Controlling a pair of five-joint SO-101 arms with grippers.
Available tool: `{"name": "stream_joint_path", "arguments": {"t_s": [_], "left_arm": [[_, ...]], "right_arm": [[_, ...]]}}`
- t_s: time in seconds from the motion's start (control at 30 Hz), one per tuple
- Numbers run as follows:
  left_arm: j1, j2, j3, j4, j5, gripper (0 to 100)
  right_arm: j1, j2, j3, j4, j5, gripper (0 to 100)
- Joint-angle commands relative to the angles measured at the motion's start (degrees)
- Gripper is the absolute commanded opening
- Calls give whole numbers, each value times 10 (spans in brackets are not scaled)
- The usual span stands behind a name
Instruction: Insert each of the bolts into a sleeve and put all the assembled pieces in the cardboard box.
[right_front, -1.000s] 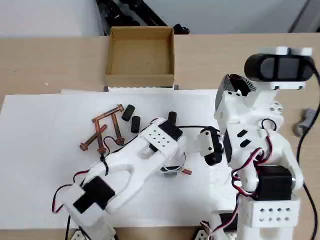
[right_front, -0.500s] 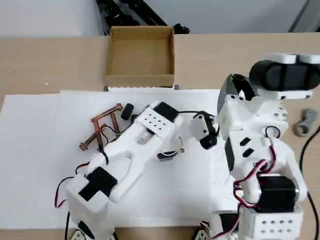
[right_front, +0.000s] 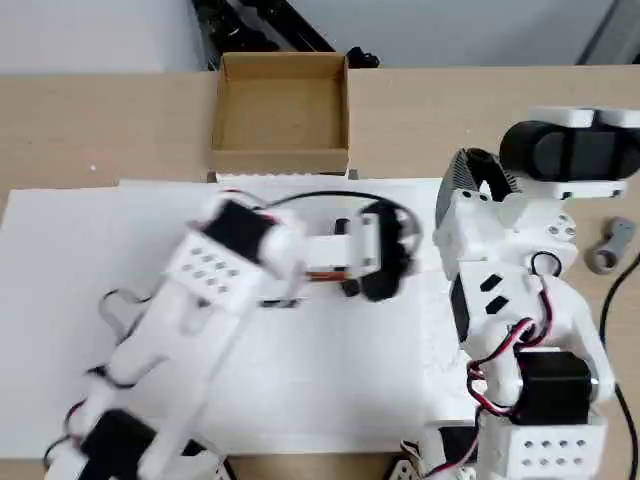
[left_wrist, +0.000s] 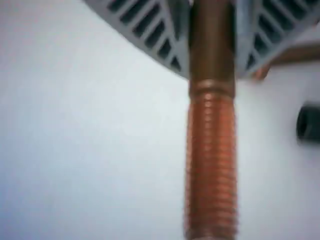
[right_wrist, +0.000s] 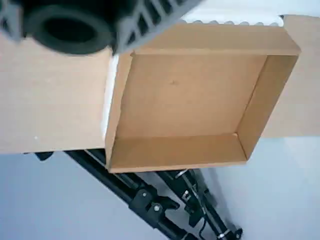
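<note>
The left claw (left_wrist: 210, 37) clamps a copper bolt (left_wrist: 210, 165) with its threads free, and the right claw (right_wrist: 82, 20) grips a black sleeve (right_wrist: 66, 31) bore-outward, seemingly so the two can slide together.

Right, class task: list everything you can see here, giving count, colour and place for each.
box: one, brown cardboard, far side of the table, empty.
bolts: several, copper, one in the left gripper, the others on the sheet.
held sleeve: one, black, in the right gripper.
loose sleeves: several, black, on the sheet beside the bolts.
sheet: one, white, on the table.
table: one, tan wood.
stand: one, black, behind the box.
grey part: one, on bare table past the sheet.
left arm: white and black, over the sheet.
right arm: white and black, at the sheet's edge.
</note>
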Motion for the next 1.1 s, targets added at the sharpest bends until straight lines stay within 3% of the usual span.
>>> {"name": "stream_joint_path", "arguments": {"t_s": [0.0,0.17,0.5,0.67,0.87,1.07], "left_arm": [[-75,-48,47,15,-122,6],[-131,-48,115,-4,-210,6],[-120,-48,314,-208,-244,7],[-105,-48,327,-237,-239,9],[-109,-48,284,-236,-155,102],[-107,-48,251,-238,-5,175]], "right_arm": [[4,-4,-11,0,-6,2],[4,-3,-11,-3,-5,2],[-2,-2,-4,-4,-5,2],[-21,-2,-4,-1,-5,2],[-21,-2,-4,0,-5,2],[-21,-2,-4,0,-5,2]]}}
